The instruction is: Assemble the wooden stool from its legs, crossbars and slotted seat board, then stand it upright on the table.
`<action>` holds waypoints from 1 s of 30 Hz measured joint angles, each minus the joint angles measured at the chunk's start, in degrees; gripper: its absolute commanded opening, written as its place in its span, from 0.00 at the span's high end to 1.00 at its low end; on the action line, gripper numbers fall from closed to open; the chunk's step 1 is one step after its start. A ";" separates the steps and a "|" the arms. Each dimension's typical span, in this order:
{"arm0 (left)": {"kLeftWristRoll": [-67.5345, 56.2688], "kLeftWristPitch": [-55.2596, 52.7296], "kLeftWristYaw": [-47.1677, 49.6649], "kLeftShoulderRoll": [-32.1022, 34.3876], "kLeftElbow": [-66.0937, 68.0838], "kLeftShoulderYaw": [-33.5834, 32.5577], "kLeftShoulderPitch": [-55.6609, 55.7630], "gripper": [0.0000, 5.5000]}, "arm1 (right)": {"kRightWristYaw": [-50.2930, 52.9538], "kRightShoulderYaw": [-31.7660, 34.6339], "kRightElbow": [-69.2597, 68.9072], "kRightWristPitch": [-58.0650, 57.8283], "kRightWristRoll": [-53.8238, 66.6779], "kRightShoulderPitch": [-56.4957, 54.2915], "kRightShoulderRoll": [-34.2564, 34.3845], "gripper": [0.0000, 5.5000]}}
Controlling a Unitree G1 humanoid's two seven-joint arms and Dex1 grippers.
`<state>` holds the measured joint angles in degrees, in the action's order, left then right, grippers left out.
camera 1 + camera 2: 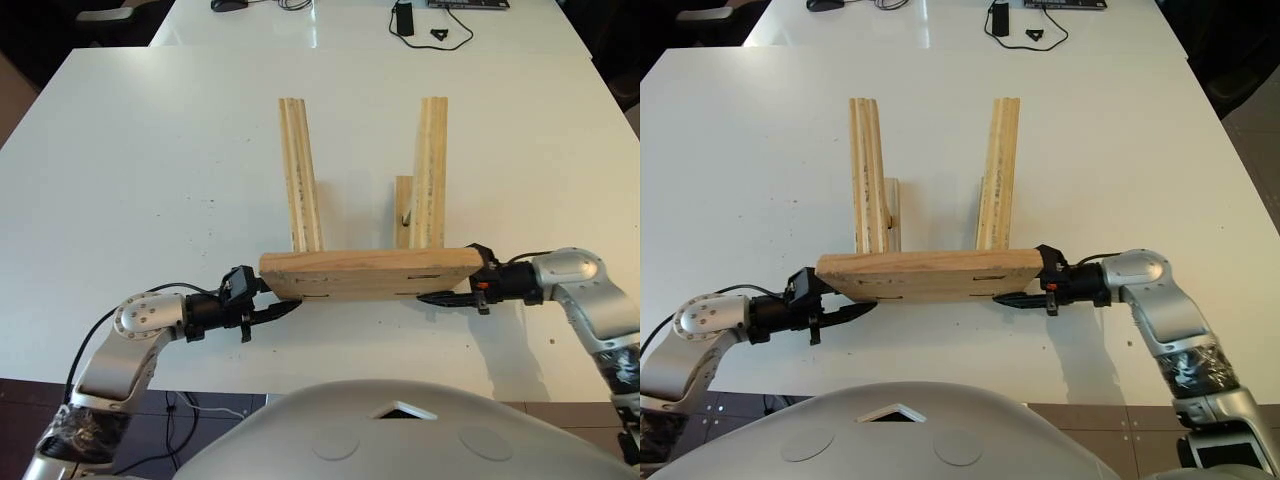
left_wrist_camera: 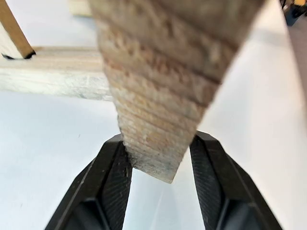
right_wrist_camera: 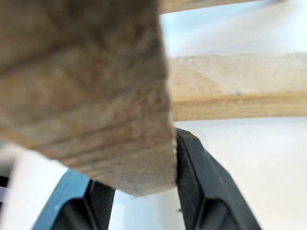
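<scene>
The wooden stool lies on its side on the white table (image 1: 150, 150). Its slotted seat board (image 1: 370, 273) faces me, and its legs point away: a left pair (image 1: 300, 170) and a right pair (image 1: 432, 170). A short crossbar (image 1: 403, 212) shows between them. My left gripper (image 1: 268, 298) is shut on the board's left end, and my right gripper (image 1: 462, 275) is shut on its right end. In the left wrist view the board's edge (image 2: 163, 72) sits between the black pads (image 2: 112, 187). The right wrist view has the board (image 3: 86, 96) clamped against a pad (image 3: 196, 182).
The table's front edge runs just below both grippers. Open white surface lies to the left, to the right and beyond the legs. A second table behind carries a black device with a cable (image 1: 403, 18) and a dark mouse (image 1: 229, 5).
</scene>
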<state>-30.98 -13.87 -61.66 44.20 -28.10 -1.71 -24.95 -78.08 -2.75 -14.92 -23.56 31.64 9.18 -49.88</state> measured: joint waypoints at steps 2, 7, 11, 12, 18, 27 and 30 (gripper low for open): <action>-5.36 -2.10 0.04 0.93 -3.23 -2.40 -1.89 0.68 | -0.72 3.55 -2.39 -3.55 5.34 1.62 -2.06 0.71; -21.54 -5.36 2.22 2.23 -7.89 -7.89 -4.28 0.68 | -0.33 10.40 -4.38 -10.74 20.15 3.34 -4.99 0.71; -35.88 -5.22 8.94 2.07 -8.83 -9.54 -2.27 0.68 | 4.79 11.96 -4.26 -13.50 32.74 3.38 -5.10 0.71; -38.30 -5.15 10.59 1.75 -8.84 -9.57 -1.19 0.68 | 6.52 11.98 -4.18 -13.58 35.58 3.31 -4.75 0.71; -57.07 -0.19 37.19 -4.20 -12.69 -8.46 11.49 0.68 | 28.15 9.16 -8.88 -13.11 56.97 -0.80 2.20 0.71; -68.73 6.33 74.77 -10.40 -16.96 -4.94 26.37 0.68 | 73.84 6.26 -15.13 -1.82 74.14 -19.47 20.01 0.71; -68.05 6.17 80.69 -11.48 -15.48 -2.79 31.27 0.68 | 81.63 6.95 -14.44 -0.44 74.94 -23.14 22.37 0.71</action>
<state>-99.03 -7.70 19.03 32.72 -43.59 -4.50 6.32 3.55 4.20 -29.36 -24.00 106.58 -13.96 -27.52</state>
